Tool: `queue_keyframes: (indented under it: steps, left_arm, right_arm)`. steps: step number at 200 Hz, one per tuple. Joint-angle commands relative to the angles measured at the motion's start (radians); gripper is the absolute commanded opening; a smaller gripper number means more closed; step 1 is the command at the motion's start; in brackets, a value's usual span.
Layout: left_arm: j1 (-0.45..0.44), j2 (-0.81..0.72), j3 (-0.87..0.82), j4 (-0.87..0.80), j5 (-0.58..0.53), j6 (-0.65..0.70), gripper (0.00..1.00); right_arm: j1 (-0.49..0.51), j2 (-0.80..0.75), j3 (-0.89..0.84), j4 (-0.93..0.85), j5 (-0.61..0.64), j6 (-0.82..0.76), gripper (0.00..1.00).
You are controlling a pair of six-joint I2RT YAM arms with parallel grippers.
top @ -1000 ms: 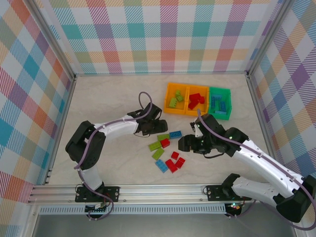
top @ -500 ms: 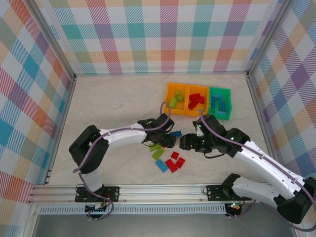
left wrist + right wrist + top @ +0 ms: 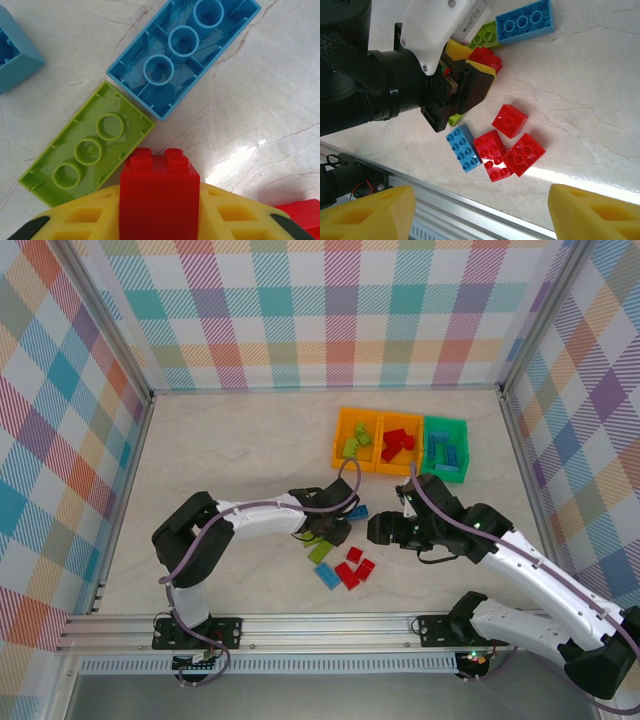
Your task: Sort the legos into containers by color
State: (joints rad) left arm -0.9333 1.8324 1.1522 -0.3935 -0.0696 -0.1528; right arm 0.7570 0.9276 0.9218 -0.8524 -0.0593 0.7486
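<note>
Partway: bins (image 3: 338, 440) hold sorted green, red and blue, left claw (image 3: 159, 216) is clamped on a red brick (image 3: 159, 192) low over the tabletop (image 3: 230, 460), right claw (image 3: 482, 210) gapes empty nearby, and a handful of loose bricks (image 3: 512, 120) are left.

legos (image 3: 352, 570): red, blue, lime, lay loose mid-frame | red brick (image 3: 159, 192): bottom centre, studs toward top | containers (image 3: 337, 450): two orange, one green, upper right, held sorted bricks
</note>
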Motion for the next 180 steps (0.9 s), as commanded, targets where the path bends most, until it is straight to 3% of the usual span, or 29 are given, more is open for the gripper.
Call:
queue_keyframes:
  steps: [1, 32, 57, 81, 124, 163, 180]
  left_arm:
    - [-0.013, -0.059, 0.014, -0.019, 0.000, -0.005, 0.31]
    - [-0.013, -0.178, 0.062, 0.061, 0.021, -0.050, 0.31]
    - [-0.009, -0.120, 0.202, 0.107, -0.013, -0.063, 0.32]
    - [-0.003, 0.050, 0.408, 0.159, -0.065, -0.064, 0.32]
    - [0.048, 0.436, 0.878, 0.201, -0.101, -0.016, 0.34]
    - [0.079, 0.751, 1.389, 0.032, -0.122, 0.029, 0.42]
    - [0.084, 0.802, 1.489, -0.011, -0.122, 0.025, 0.48]
  right_arm:
    - [0.004, -0.034, -0.020, 0.004, 0.019, 0.015, 0.71]
    - [0.004, -0.117, -0.041, 0.006, 0.106, 0.058, 0.71]
    - [0.004, -0.230, -0.075, 0.006, 0.238, 0.115, 0.71]
    - [0.004, -0.306, -0.100, -0.005, 0.304, 0.148, 0.71]
    - [0.004, -0.311, -0.107, -0.017, 0.271, 0.159, 0.71]
    - [0.004, -0.325, -0.100, -0.040, 0.266, 0.156, 0.72]
    - [0.004, -0.317, -0.088, -0.048, 0.269, 0.142, 0.72]
